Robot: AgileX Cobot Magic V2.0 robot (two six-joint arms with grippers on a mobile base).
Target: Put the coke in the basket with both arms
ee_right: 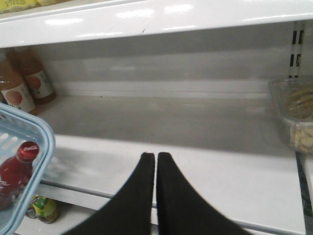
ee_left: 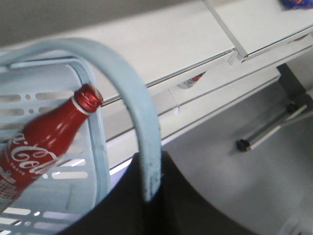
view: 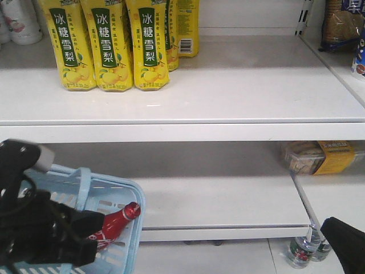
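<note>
Front view: coke [view: 117,221], all red with white script and red cap, lies tilted inside the light blue basket [view: 132,240] at lower left, cap toward the rim. Left gripper [ee_left: 146,196] is clamped on the basket's handle [ee_left: 142,122]. Right gripper [ee_right: 156,161] is closed, holding nothing, before the shelf [ee_right: 195,171].

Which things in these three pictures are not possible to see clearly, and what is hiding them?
- Lower half of the coke: front view, covered by the left arm.
- Left gripper fingers: left wrist view, blurred dark shape around the basket handle; open or shut unclear.
- Most of the basket: right wrist view, cut by the left edge.
- Small bottles on the lower shelf: front view, labels too small.
</note>
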